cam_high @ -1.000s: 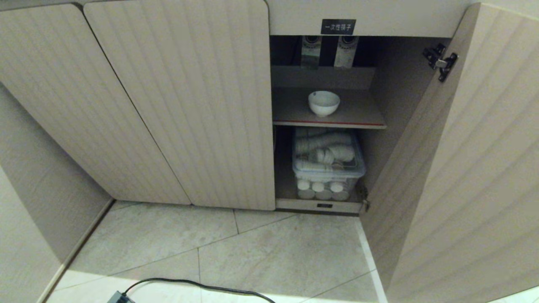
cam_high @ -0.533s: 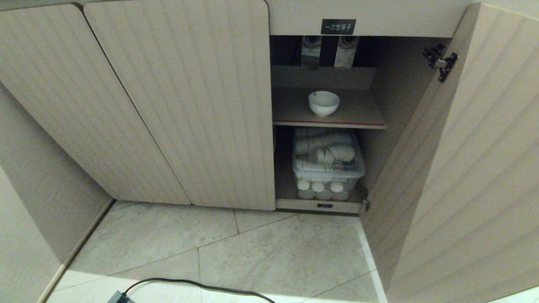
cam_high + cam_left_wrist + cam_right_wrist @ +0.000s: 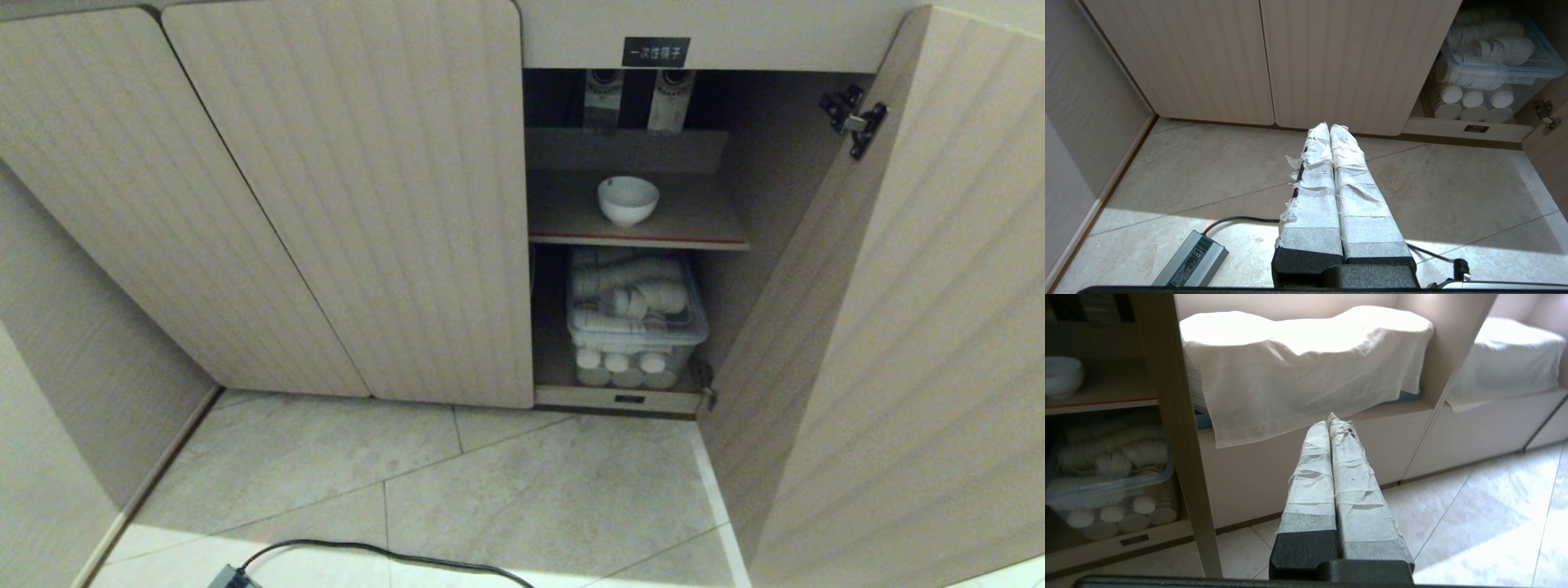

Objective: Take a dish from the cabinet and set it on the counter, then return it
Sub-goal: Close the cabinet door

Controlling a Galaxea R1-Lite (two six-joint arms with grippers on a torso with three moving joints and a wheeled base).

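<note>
Nothing has shifted in the head view since a second ago: same doors, same shelf, and neither arm shows in it. The dish [image 3: 627, 199] sits upright on the red-edged shelf [image 3: 694, 220] inside the cabinet [image 3: 343, 204], roughly mid-shelf, with bare board on both sides and in front of it right up to the lip. Below the shelf a clear plastic box [image 3: 637, 327] full of ribbed white cups fills most of the lower compartment. A black label [image 3: 655, 51] sits on the rail above the opening. The open door [image 3: 898, 327] swings out on the right, its hinge [image 3: 853, 118] showing, and it walls off that side of the opening; the 2 doors to the left are closed.

The right gripper [image 3: 1329, 421] has both taped fingers pressed together, holding nothing, and points past the door's edge toward a white cloth [image 3: 1306, 363] draped over a ledge. The left gripper [image 3: 1329, 127] hangs low over the tiled floor [image 3: 490, 490], fingers also closed and empty. A black cable [image 3: 384, 555] and a grey power brick [image 3: 1192, 263] lie on the tiles.
</note>
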